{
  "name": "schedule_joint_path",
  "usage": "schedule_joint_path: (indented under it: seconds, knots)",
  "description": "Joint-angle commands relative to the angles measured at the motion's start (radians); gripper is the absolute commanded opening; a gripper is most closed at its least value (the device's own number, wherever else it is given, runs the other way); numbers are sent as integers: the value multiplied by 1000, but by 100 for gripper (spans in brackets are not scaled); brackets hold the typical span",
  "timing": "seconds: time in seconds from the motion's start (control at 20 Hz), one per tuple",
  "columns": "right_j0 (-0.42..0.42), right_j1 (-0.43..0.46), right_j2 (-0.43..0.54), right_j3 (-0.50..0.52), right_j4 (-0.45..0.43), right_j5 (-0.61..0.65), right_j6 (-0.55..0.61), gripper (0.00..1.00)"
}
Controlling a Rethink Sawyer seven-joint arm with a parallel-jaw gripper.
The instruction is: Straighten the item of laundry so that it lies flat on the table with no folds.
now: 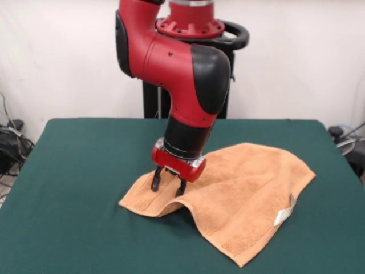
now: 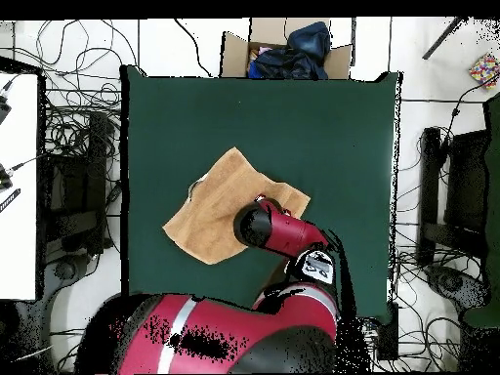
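The orange-tan towel [image 1: 239, 194] lay on the dark green surface [image 1: 85, 171], right of centre in the front view and toward its near edge, set at a slant so that one corner pointed at the near edge. It was not flat: along its left side the cloth rose in a hump with a dark hollow under the fold, and soft wrinkles ran across the middle. A small white tag [image 1: 284, 215] hung at its right edge. The red and black arm [image 1: 182, 74] came down from above and ended over the towel's left part, where the gripper [image 1: 169, 184] stood upright with its two dark fingers [image 1: 155, 179] set wide apart, their tips down on the raised cloth at the fold; no cloth was pinched between them. In the overhead view the arm covered part of one edge of the towel [image 2: 220, 210], and a cardboard box of dark clothes [image 2: 288, 49] sat beyond the surface.
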Motion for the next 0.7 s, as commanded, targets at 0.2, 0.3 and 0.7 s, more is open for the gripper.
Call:
schedule_joint_path:
  seconds: [0.2,0.3,0.7]
  knots:
    - [-28,253,-131,-107,133,-484,253,100]
    - [-21,261,-150,-101,160,-503,217,100]
    - [-14,313,-200,-73,285,-616,108,100]
